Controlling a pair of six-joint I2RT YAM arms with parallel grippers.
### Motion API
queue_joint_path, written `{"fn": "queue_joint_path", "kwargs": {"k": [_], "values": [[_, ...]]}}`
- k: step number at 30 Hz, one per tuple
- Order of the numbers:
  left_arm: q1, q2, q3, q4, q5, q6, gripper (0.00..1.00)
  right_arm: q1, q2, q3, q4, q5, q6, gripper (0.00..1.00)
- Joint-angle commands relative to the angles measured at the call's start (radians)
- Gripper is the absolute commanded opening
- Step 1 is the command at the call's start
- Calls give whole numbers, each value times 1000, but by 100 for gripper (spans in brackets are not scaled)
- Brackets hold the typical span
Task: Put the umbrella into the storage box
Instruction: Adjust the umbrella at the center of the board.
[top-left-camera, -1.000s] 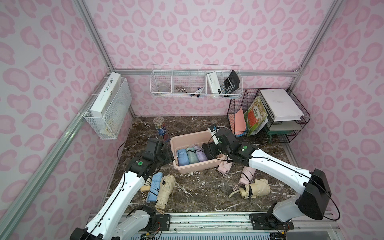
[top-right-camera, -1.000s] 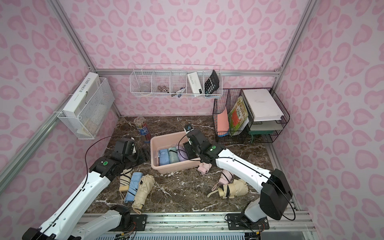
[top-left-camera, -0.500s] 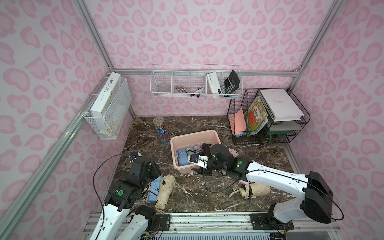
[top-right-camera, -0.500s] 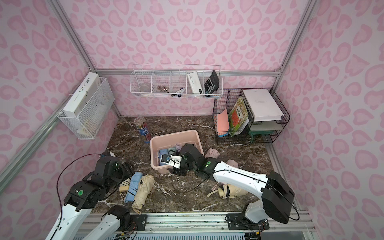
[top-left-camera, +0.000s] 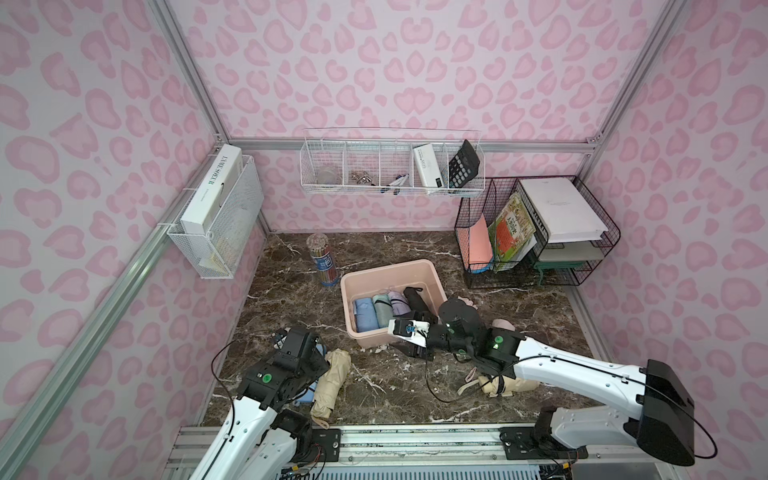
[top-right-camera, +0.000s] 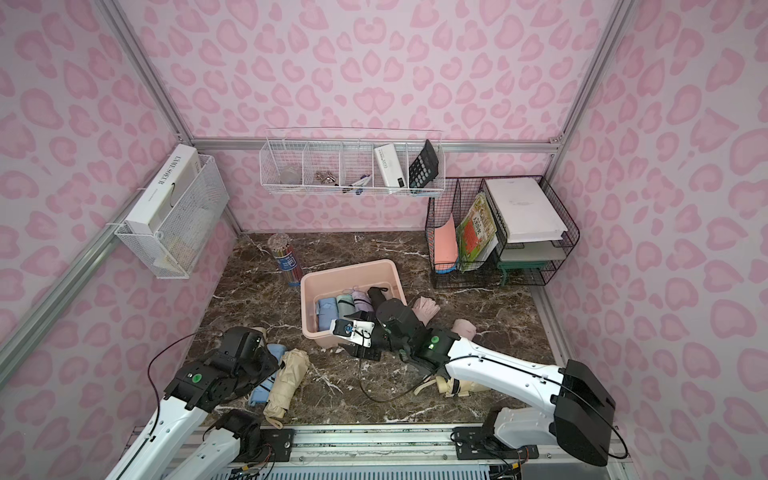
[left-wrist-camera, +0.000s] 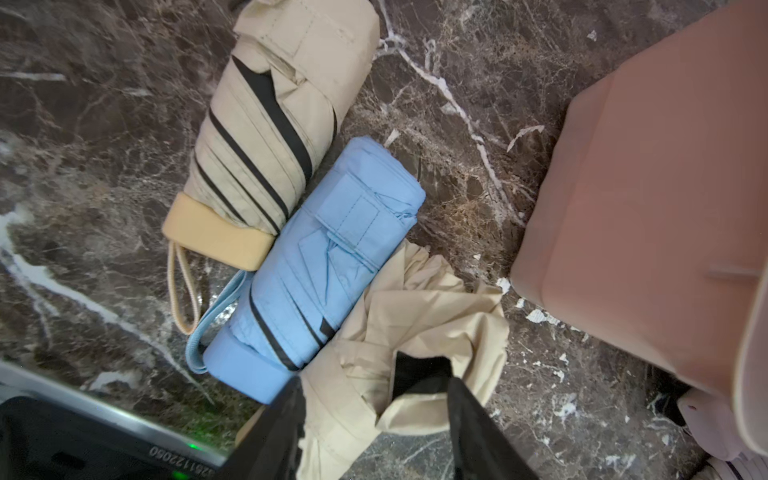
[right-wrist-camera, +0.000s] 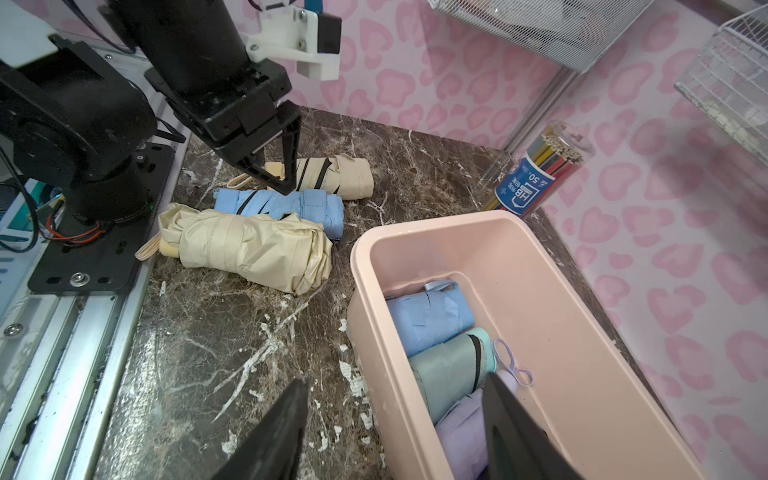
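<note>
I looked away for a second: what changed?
The left gripper pulled back from beside the box to hover, open, over the umbrellas on the table. The right gripper backed out of the box to its near edge, open and empty. The box and those umbrellas stayed put.

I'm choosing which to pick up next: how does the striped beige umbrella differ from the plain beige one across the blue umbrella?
The striped beige umbrella is wrapped tight; the plain beige umbrella is loosely bunched, its cloth flaring at one end. The striped one shows black lines along its folds; the plain one's outside shows none. Both lie on the table against the blue umbrella, outside the box, each with a wrist loop.
</note>
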Motion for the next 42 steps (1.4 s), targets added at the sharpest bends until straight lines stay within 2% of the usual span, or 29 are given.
{"fn": "queue_joint_path", "kwargs": {"k": [1,5,11,16,23,27,36,42], "values": [[1,49,-11,135,-6,-2,49,4,-32,-17,24,32,49,59],[4,131,-23,214,-13,22,40,9,-65,-35,17,54,62,59],[7,205,-68,304,-19,32,35,12,-98,-55,16,63,78,58],[9,234,-81,306,42,27,29,20,-123,-70,4,80,86,58],[2,251,-93,302,161,64,28,22,-140,-90,11,79,95,58],[-37,272,-93,320,215,74,28,22,-132,-90,14,58,90,58],[-152,281,-92,320,256,49,26,23,-106,-69,-10,14,59,58],[-172,260,-23,271,237,57,27,47,-79,-60,-18,-49,-13,62]]}}
